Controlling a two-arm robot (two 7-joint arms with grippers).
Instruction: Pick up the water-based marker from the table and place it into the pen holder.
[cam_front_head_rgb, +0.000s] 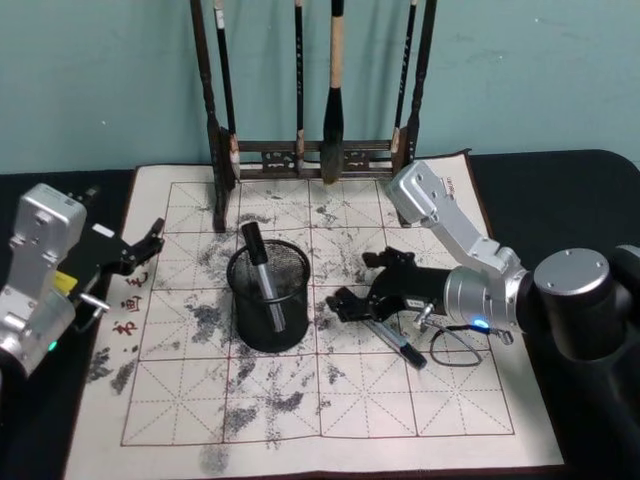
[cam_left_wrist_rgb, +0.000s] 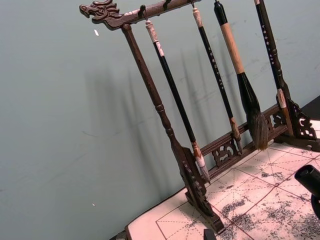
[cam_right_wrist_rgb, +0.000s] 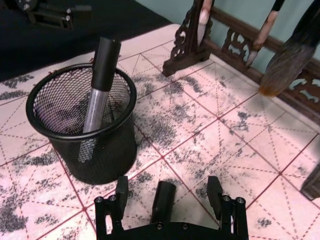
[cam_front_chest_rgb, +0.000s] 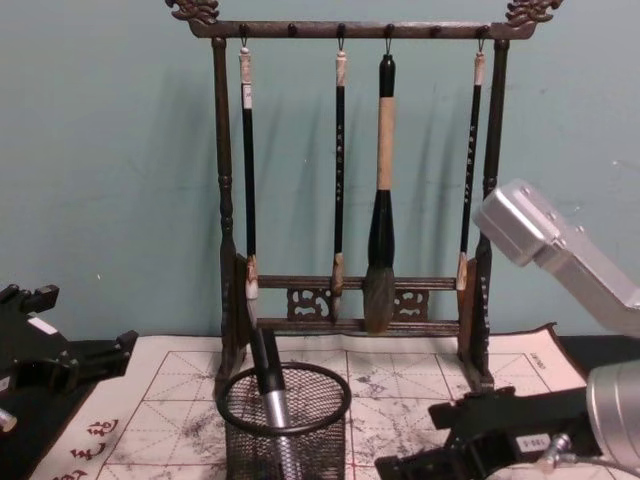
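A black wire-mesh pen holder stands on the ink-stained mat of the black table, with one silver, black-capped marker leaning inside it. A second water-based marker lies on the mat to the holder's right. My right gripper hovers low over its black end, open. In the right wrist view that marker end sits between the spread fingers without touching them. My left gripper rests open at the mat's left edge, apart from both.
A tall dark wooden rack with several hanging calligraphy brushes stands at the back of the mat, behind the holder. A loop of thin cable lies beside the right wrist. Bare mat stretches in front of the holder.
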